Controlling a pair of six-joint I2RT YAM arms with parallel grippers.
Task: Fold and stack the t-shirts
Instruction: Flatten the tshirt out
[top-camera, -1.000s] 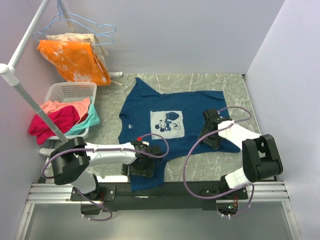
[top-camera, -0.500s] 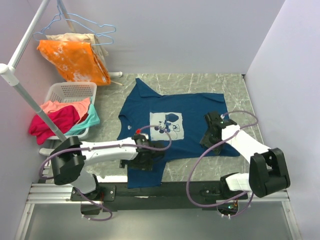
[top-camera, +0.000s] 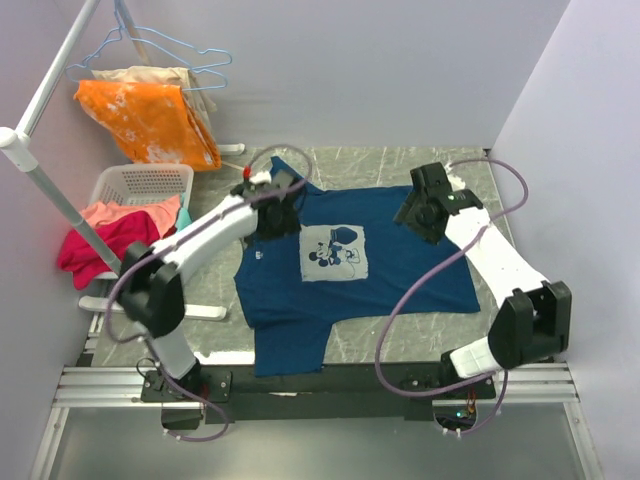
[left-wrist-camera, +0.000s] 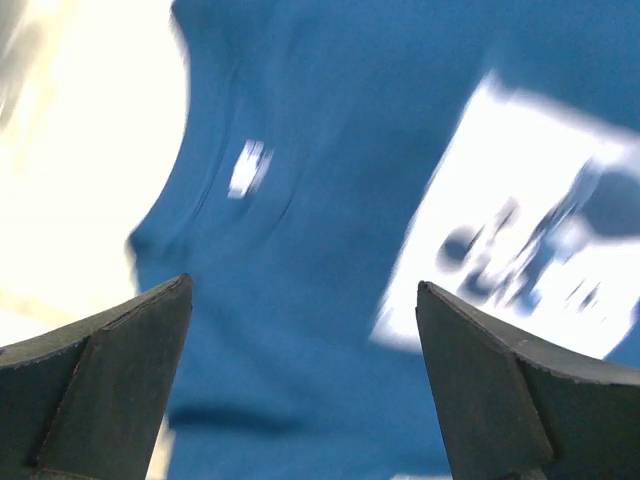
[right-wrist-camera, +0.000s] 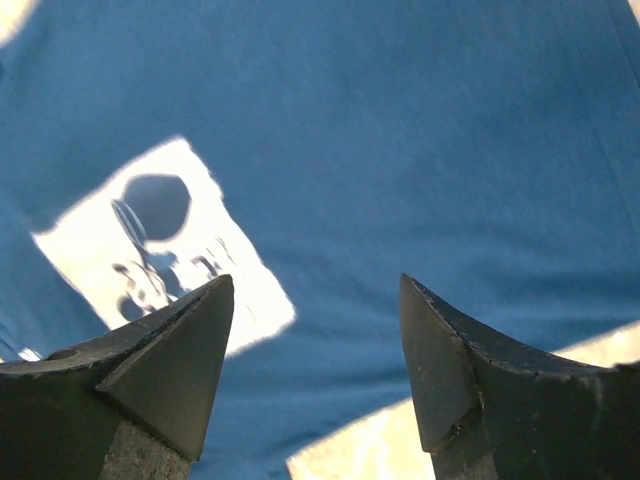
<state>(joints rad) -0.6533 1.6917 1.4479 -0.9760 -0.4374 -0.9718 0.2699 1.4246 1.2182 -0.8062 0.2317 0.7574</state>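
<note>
1. Two tools, left tool (left-wrist-camera: 303, 283) and right tool (right-wrist-camera: 315, 280), both spread wide, gripping nothing.
2. Hovering over the middle of the navy t-shirt (top-camera: 390, 270), probably to pinch it for a fold.
3. Laid flat on the table (top-camera: 400, 165), print (top-camera: 332, 251) up, so edges stay reachable.

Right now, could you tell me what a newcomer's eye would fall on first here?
A navy t-shirt with a pale cartoon print lies spread on the table, the left gripper and right gripper open above its middle. At the far left, an orange cloth hangs near a basket of pink clothes.
</note>
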